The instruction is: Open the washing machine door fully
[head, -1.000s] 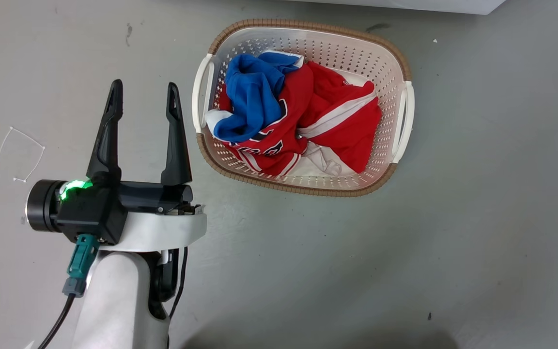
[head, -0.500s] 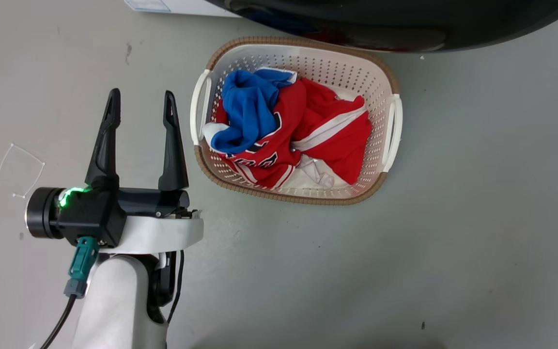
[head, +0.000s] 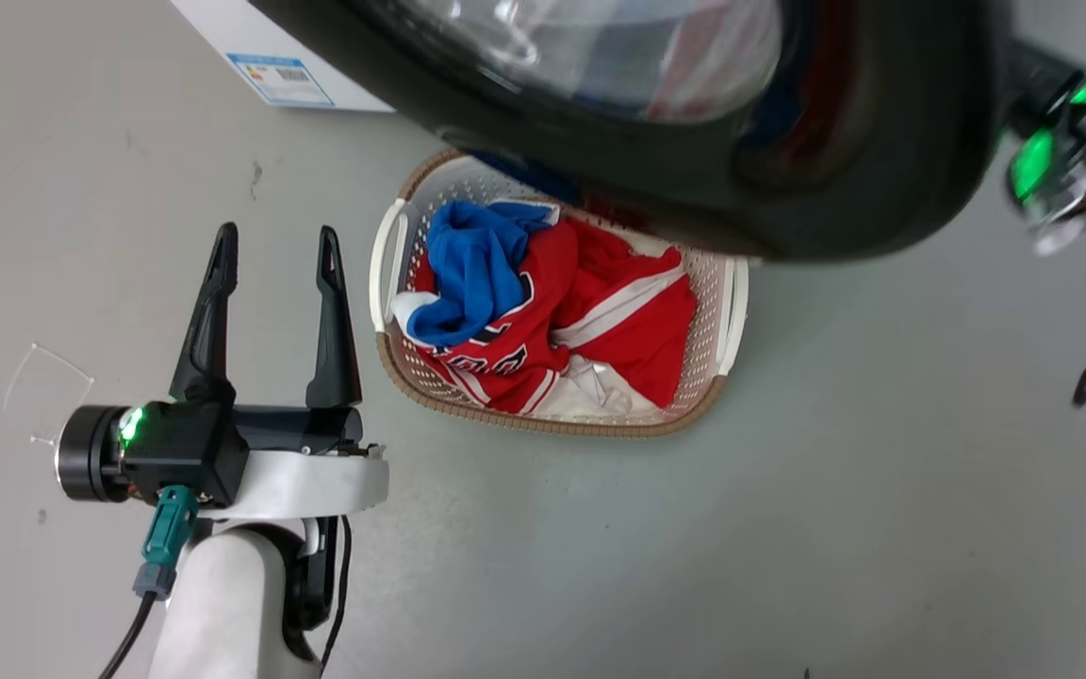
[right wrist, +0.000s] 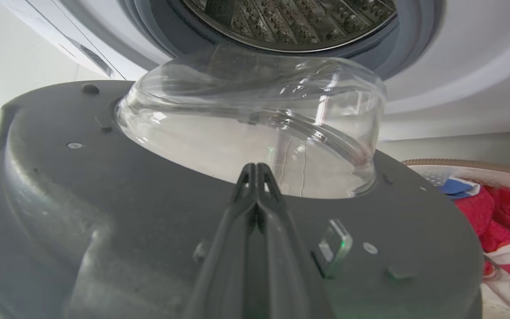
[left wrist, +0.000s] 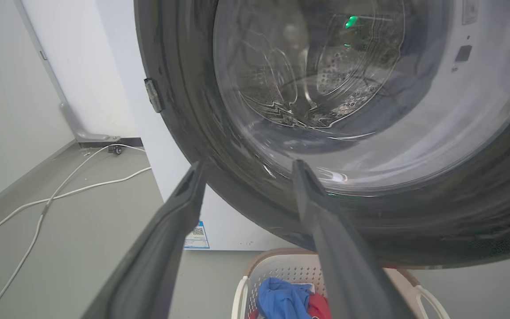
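**Door swung off the drum mouth, right fingers shut at its inner face**

In the head view, the left gripper hovers over the grey floor. Its two dark fingers stand well apart with nothing between them. Just beside it on the floor sits a white perforated laundry basket holding a red garment and a blue garment.

The right gripper has its fingers pressed together, tip to tip, and nothing shows between them. They lie close over the dark inner face of the washing machine door; whether they touch it cannot be told.

The door stands away from the machine. Its glossy black rim overhangs the far end of the basket in the head view, and its clear glass bowl bulges toward the machine. Beyond the door, the steel drum is uncovered inside its grey rubber ring, set in the white washing machine. In the left wrist view, a white cable trails along the floor beside the machine.
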Tool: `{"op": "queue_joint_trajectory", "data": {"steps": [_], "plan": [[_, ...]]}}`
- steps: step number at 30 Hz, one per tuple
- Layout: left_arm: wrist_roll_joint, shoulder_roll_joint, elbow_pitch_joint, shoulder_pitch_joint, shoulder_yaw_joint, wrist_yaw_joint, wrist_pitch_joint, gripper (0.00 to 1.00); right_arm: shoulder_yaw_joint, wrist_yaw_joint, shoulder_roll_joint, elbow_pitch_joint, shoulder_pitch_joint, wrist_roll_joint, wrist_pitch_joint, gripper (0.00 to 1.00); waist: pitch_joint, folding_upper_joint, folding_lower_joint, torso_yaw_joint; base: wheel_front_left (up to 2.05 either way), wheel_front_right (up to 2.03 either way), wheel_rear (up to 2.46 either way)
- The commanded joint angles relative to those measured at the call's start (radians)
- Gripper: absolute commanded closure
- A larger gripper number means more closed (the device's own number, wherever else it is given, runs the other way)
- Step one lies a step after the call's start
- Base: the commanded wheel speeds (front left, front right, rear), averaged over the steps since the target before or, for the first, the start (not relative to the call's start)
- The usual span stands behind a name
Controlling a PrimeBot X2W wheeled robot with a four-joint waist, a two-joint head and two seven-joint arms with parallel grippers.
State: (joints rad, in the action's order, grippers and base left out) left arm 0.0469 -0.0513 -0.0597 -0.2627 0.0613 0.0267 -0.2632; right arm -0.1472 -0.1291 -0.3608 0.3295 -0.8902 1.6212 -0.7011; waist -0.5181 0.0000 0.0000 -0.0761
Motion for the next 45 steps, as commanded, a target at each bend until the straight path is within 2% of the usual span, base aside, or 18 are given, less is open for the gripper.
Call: {"op": "queue_joint_trajectory", "data": {"steps": [1, 9, 15, 21, 34, 45], "plan": [[-0.008, 0.001, 0.004, 0.020, -0.006, 0.000, -0.003, 0.00, -0.021, -0.003, 0.023, -0.042, 0.050, 0.009, -0.015, 1.00, 0.033, 0.0000, 0.0000, 0.004, 0.00, 0.00, 0.00], [-0.010, 0.002, 0.015, 0.060, -0.006, 0.004, -0.002, 0.00, -0.091, -0.003, 0.053, -0.199, 0.239, 0.014, -0.048, 1.00, 0.107, 0.0000, 0.0000, 0.003, 0.00, 0.00, 0.00], [-0.009, 0.002, 0.024, 0.086, 0.006, 0.008, -0.003, 0.00, -0.131, -0.003, 0.065, -0.267, 0.370, 0.019, -0.052, 1.00, 0.159, 0.0000, 0.0000, -0.008, 0.00, 0.00, 0.00], [-0.014, 0.001, 0.038, 0.118, 0.014, 0.013, -0.002, 0.00, -0.156, -0.003, 0.108, -0.312, 0.484, 0.053, -0.041, 1.00, 0.212, 0.0000, 0.0000, -0.011, 0.00, 0.00, 0.00], [-0.018, 0.001, 0.058, 0.180, 0.022, 0.016, -0.003, 0.00, -0.212, -0.003, 0.188, -0.343, 0.638, 0.067, -0.023, 1.00, 0.294, 0.0000, 0.0000, -0.025, 0.00, 0.00, 0.00], [-0.020, 0.002, 0.077, 0.226, 0.021, 0.019, -0.003, 0.00, -0.237, -0.003, 0.256, -0.303, 0.715, 0.060, -0.005, 1.00, 0.361, 0.0000, 0.0000, -0.028, 0.00, 0.00, 0.00]]}}
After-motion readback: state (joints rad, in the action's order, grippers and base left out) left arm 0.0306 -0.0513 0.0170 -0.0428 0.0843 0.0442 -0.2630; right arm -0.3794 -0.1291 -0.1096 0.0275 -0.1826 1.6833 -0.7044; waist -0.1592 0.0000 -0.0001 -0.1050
